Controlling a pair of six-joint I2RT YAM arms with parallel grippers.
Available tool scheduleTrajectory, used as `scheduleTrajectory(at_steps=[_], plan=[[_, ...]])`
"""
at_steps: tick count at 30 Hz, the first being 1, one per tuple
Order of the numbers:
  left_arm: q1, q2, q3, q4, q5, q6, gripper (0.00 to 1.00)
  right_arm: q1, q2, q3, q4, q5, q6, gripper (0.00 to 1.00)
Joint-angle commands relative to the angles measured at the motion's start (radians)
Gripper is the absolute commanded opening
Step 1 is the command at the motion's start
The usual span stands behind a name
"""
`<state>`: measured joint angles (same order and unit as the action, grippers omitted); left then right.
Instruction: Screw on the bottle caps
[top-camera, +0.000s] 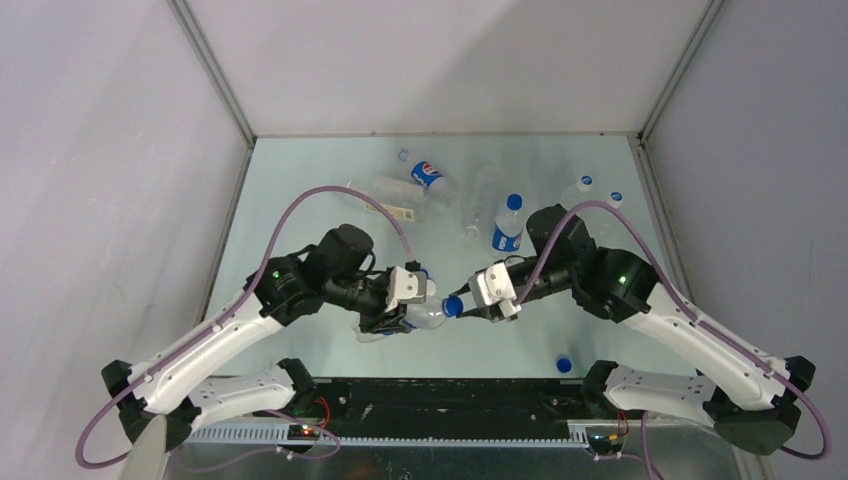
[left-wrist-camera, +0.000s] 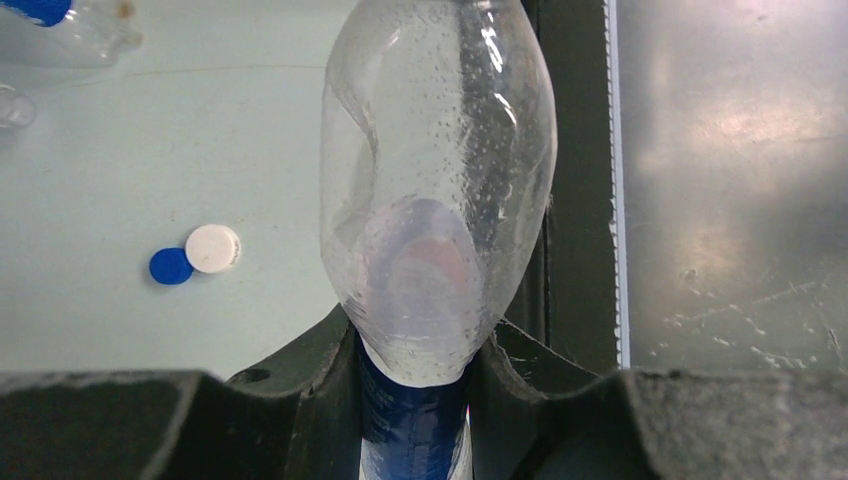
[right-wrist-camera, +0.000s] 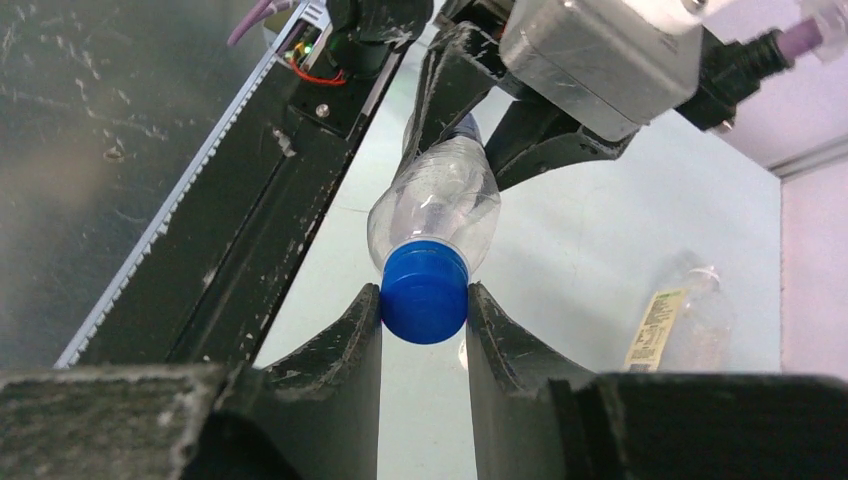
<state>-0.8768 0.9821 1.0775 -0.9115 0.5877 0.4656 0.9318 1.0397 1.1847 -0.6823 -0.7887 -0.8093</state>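
Observation:
A clear bottle (top-camera: 428, 318) with a blue label is held tilted between the two arms, above the table's near middle. My left gripper (left-wrist-camera: 415, 400) is shut on the labelled body of this bottle (left-wrist-camera: 440, 180), whose bare shoulder points away from the camera. My right gripper (right-wrist-camera: 425, 310) is shut on the blue bottle cap (right-wrist-camera: 425, 292), which sits on the neck of the bottle (right-wrist-camera: 440, 205). In the top view the right gripper (top-camera: 462, 303) meets the cap (top-camera: 452, 306) from the right. The cap's threads are hidden.
A loose blue cap (left-wrist-camera: 170, 266) and a white cap (left-wrist-camera: 213, 248) lie together on the table; the blue one (top-camera: 564, 364) is near the table's middle. Several bottles lie at the back, among them (top-camera: 428, 176), (top-camera: 508, 225) and a pale-labelled bottle (right-wrist-camera: 680, 320).

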Motion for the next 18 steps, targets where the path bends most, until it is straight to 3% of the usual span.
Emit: scheduleTrajectory(at_steps=[1, 10, 18], plan=[[-0.007, -0.042, 0.018, 0.381, -0.044, -0.09, 0.0, 0.022, 0.042, 0.005, 0.078, 0.02, 0.226, 0.0], [-0.012, -0.099, -0.031, 0.503, -0.201, -0.15, 0.0, 0.025, 0.057, 0.005, 0.177, 0.168, 0.606, 0.0], [-0.032, -0.14, -0.094, 0.599, -0.298, -0.179, 0.0, 0.027, 0.092, 0.005, 0.251, 0.402, 1.128, 0.0]])
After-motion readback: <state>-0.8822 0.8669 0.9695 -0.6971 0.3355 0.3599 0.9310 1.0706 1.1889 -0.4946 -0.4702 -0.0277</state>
